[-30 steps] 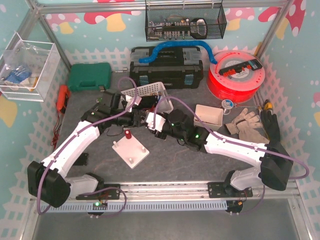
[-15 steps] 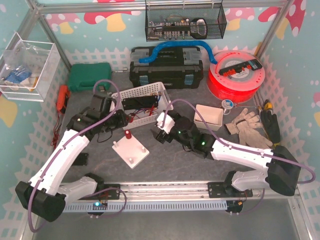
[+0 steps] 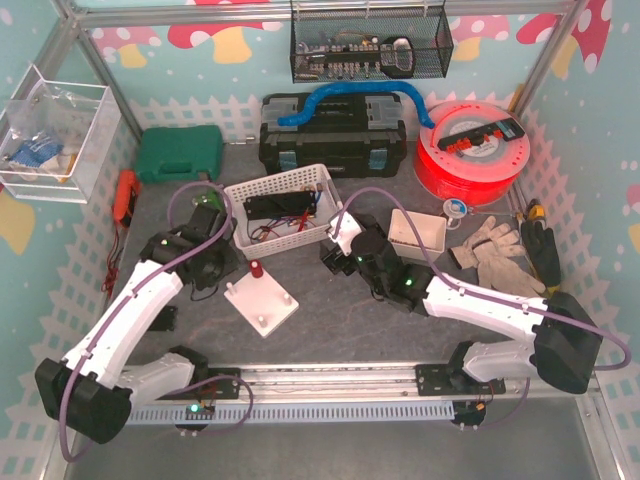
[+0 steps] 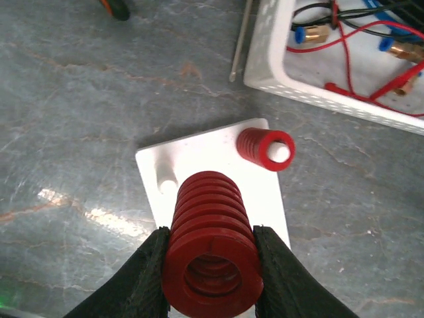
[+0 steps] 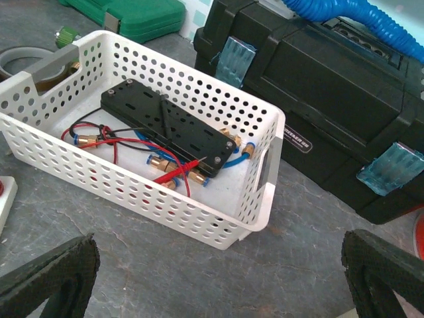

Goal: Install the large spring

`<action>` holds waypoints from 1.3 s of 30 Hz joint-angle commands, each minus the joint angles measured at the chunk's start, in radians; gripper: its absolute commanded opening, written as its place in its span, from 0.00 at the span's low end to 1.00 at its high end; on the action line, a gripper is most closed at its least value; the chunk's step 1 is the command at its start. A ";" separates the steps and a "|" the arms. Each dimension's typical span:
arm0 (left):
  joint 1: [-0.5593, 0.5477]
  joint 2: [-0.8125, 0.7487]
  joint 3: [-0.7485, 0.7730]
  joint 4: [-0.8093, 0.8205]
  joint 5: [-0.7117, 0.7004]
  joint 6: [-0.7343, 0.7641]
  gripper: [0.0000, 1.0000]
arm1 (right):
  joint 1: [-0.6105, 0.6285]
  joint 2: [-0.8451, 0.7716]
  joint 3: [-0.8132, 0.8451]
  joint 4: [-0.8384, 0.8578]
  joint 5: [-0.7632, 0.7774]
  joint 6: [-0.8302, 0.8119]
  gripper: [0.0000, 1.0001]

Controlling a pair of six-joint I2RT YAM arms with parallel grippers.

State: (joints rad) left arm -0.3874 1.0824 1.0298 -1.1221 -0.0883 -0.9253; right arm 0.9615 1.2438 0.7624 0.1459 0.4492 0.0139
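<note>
Pinches large spring across outer coils in left tool, closed snug around it, above white plate near bare peg. Looks stiff, thick-coiled, fairly light; round sides likely slippery, so best gripped mid-body. Right tool spread wide, empty.
</note>
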 commanded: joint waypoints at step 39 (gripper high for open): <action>0.039 0.060 -0.132 0.075 0.040 0.020 0.00 | -0.014 -0.050 0.029 -0.100 0.069 0.069 0.99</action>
State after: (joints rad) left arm -0.3531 1.1355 0.8970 -1.0348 -0.0952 -0.9306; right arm 0.9535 1.2129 0.7681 0.0601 0.4995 0.0631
